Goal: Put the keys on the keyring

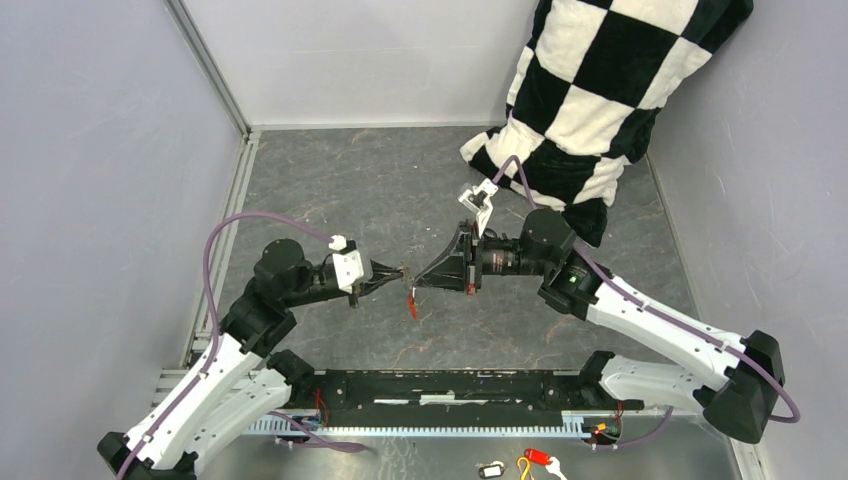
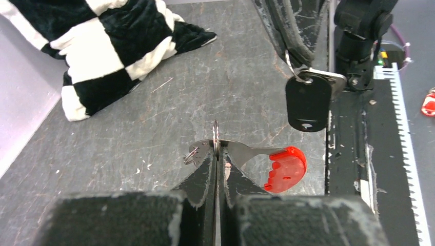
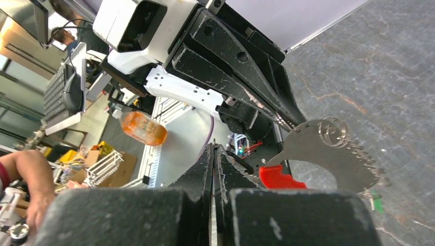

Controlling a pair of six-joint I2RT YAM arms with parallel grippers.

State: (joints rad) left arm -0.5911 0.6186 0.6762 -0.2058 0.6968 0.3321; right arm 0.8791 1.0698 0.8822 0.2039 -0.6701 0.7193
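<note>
Left gripper (image 2: pixel 216 154) pinches ring (image 2: pixel 216 134) edge-on, red key (image 2: pixel 284 168) dangling. Right gripper (image 3: pixel 213 154), clamped on black key (image 2: pixel 308 102), presumably presents it for threading.

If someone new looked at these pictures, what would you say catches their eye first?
In the centre of the scene, the left gripper and right gripper meet tip to tip, the left pinching a red-headed key while a black key dangles from the right. Behind them, a black-and-white checkered cushion leans in the far right corner.
</note>
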